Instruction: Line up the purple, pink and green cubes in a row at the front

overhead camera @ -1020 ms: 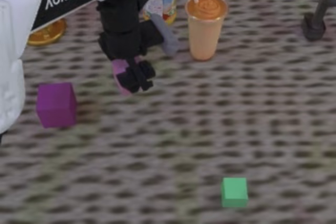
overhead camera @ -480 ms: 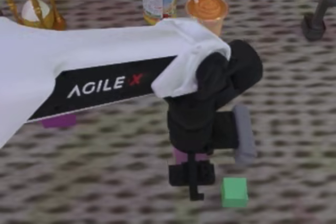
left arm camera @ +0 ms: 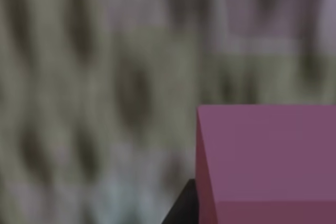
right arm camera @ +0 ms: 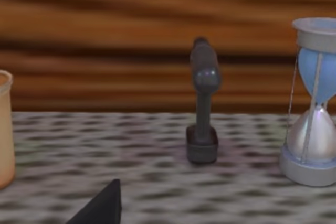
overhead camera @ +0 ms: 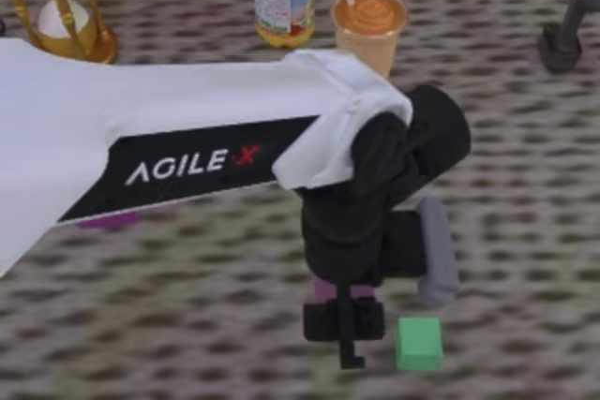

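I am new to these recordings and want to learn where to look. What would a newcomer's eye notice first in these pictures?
First, the big white left arm crossing the top view from its left side, its left gripper near the front edge with the pink cube under it. Right beside it sits the small green cube. At the back stand an orange drink cup and a golden hourglass.

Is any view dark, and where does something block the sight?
No view is dark. Top view: the left arm covers most of the purple cube and pink cube. Left wrist view: the pink cube crowds the foreground.
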